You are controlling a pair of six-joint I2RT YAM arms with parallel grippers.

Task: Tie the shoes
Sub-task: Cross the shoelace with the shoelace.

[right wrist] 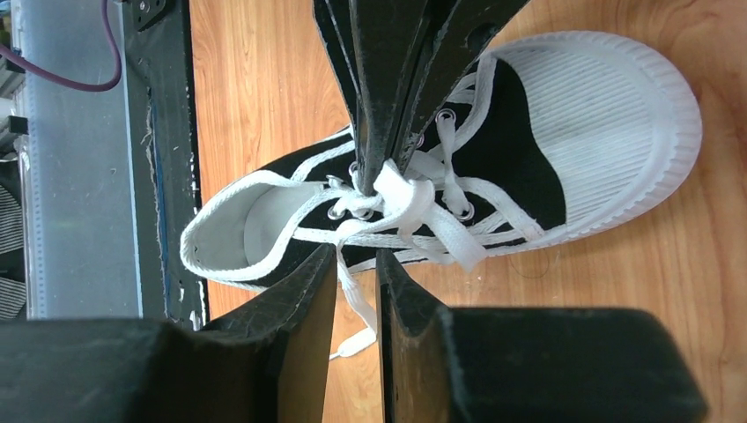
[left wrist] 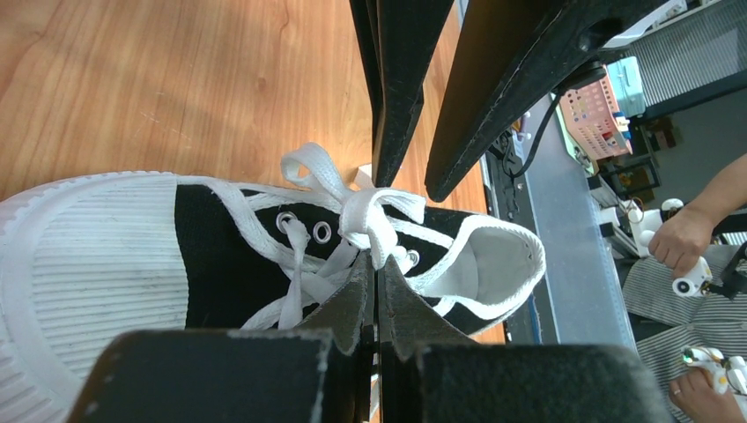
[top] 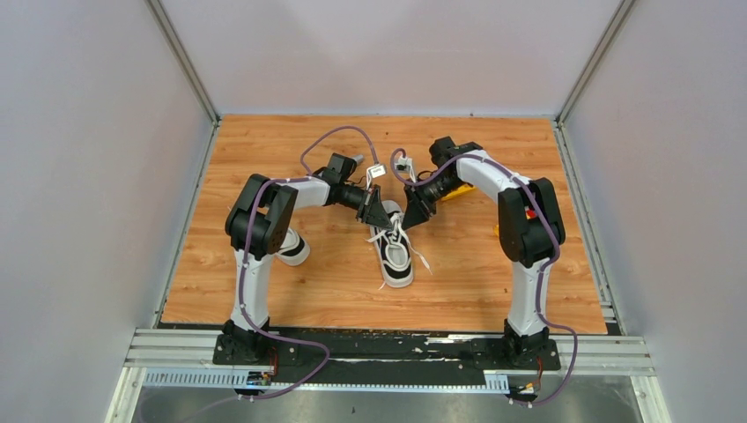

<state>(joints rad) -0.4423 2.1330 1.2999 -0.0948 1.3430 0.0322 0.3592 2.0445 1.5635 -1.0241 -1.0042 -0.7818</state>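
Note:
One black-and-white sneaker (top: 398, 264) lies mid-table with its toe toward the far side; it also shows in the left wrist view (left wrist: 220, 256) and the right wrist view (right wrist: 608, 115). Its white laces are drawn into a knot (right wrist: 401, 194) over the tongue. My left gripper (left wrist: 377, 260) is shut on a lace strand at that knot (left wrist: 374, 211). My right gripper (right wrist: 357, 257) is open just beside the shoe, and a loose lace end (right wrist: 357, 300) hangs between its fingers unpinched. Both grippers meet above the shoe, the left (top: 380, 220) and the right (top: 412, 218). The second sneaker (top: 293, 248) lies partly hidden behind the left arm.
A yellow object (top: 454, 192) sits behind the right forearm. Grey walls close in the wooden table (top: 493, 282) on three sides. A metal rail (top: 396, 352) with the arm bases runs along the near edge. Purple cables loop over both arms.

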